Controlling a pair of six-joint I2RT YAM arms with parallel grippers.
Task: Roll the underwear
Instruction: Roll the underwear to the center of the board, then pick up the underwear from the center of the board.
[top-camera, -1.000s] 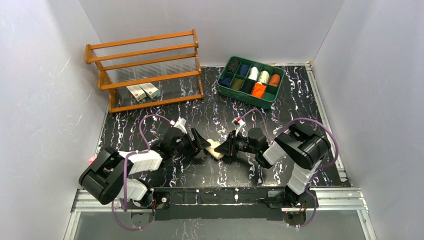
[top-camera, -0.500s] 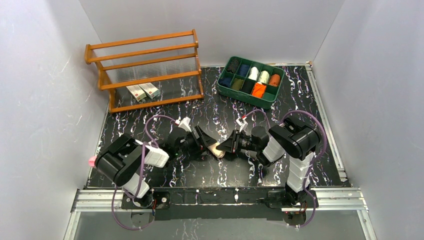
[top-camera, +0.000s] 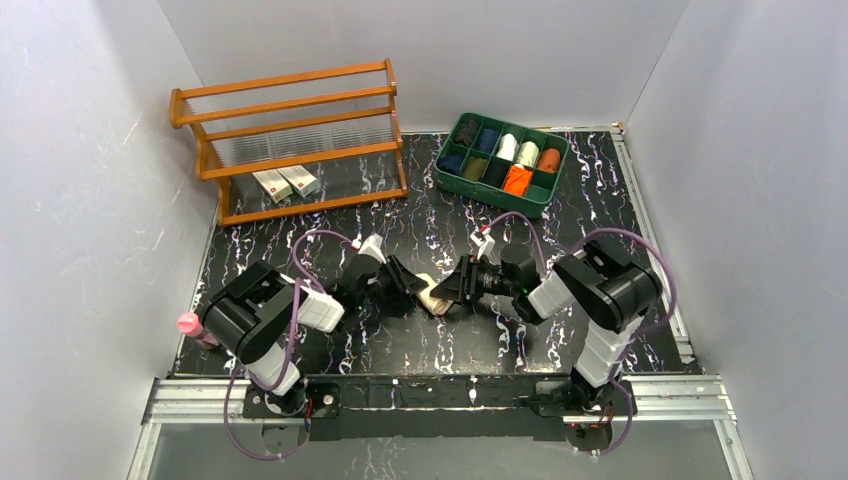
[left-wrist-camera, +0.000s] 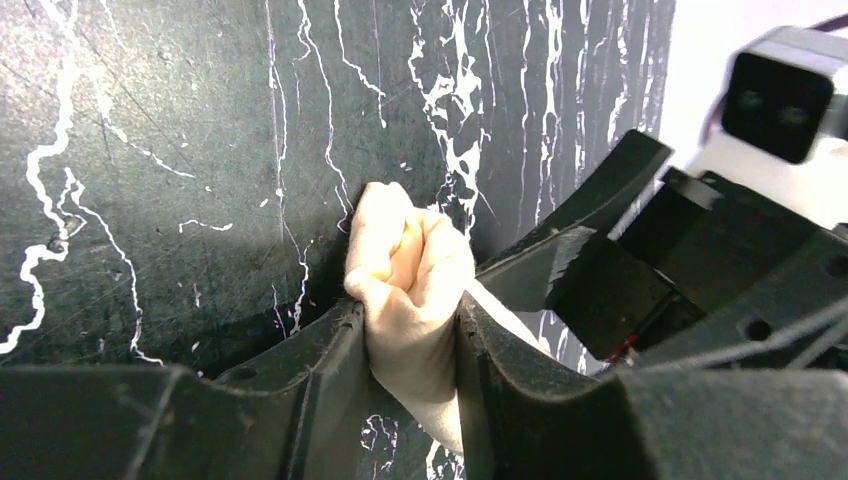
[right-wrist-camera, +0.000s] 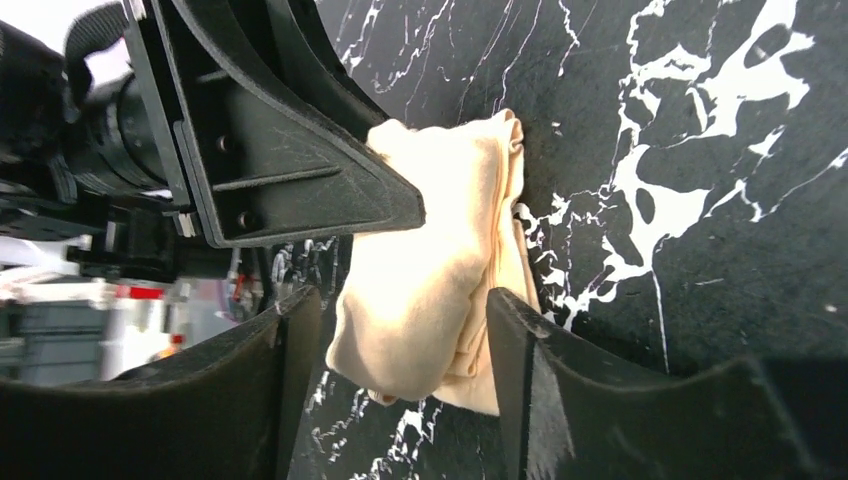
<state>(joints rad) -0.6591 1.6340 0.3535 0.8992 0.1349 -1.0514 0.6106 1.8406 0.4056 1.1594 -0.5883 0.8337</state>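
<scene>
The tan underwear (top-camera: 432, 297) lies bunched on the black marbled table, between my two grippers. My left gripper (top-camera: 415, 291) is shut on one end of it; in the left wrist view the cloth (left-wrist-camera: 410, 265) is squeezed between the jaws of that gripper (left-wrist-camera: 410, 312). My right gripper (top-camera: 452, 293) faces it from the right. In the right wrist view its jaws (right-wrist-camera: 400, 305) straddle the other end of the cloth (right-wrist-camera: 430, 270) with a gap on one side. The bright orange underwear (top-camera: 516, 180) sits in the green tray (top-camera: 487, 200).
The green tray at the back right holds several rolls: dark blue, green, black, white and a duller orange one (top-camera: 549, 159). A wooden rack (top-camera: 290, 140) with two small boxes (top-camera: 285, 183) stands at the back left. A pink object (top-camera: 187, 322) lies at the left edge.
Both arms have changed posture, the left elbow moving right and forward. Both grippers stay at the tan underwear, which has shifted only slightly.
</scene>
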